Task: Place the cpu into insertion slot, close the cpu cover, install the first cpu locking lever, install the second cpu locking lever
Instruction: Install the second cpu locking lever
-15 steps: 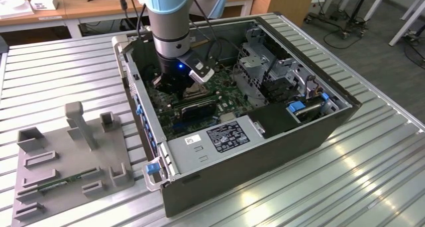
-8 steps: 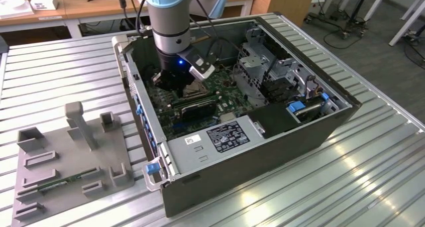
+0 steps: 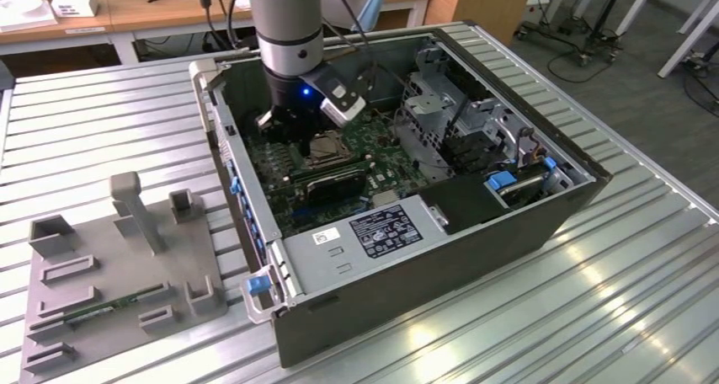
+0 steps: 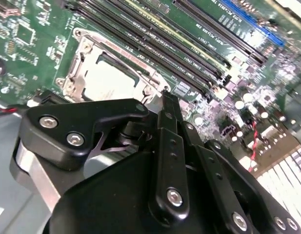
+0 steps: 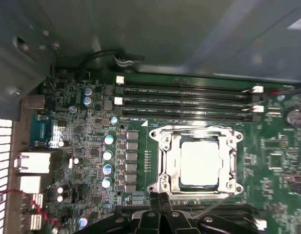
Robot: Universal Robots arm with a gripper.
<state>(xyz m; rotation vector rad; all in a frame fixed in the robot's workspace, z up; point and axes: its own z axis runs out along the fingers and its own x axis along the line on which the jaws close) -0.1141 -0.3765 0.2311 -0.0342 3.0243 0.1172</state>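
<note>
Chip [image 5: 199, 163] sits in the socket [image 5: 166, 191] with the cover [image 5: 196, 132] down around it. Tool [image 5: 160, 201], fingers pressed narrow and empty, rests at the socket's 6 o'clock edge. Lever step in hand; next needs a precise hook.

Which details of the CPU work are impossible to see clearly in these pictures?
- In the exterior view, the gripper and arm hide part of the insertion slot.
- In both wrist views, the cpu top is washed out by glare; its markings are unreadable.
- In the second wrist view, the gripper body covers the cpu cover near edge, so the locking levers' state is unclear.
</note>
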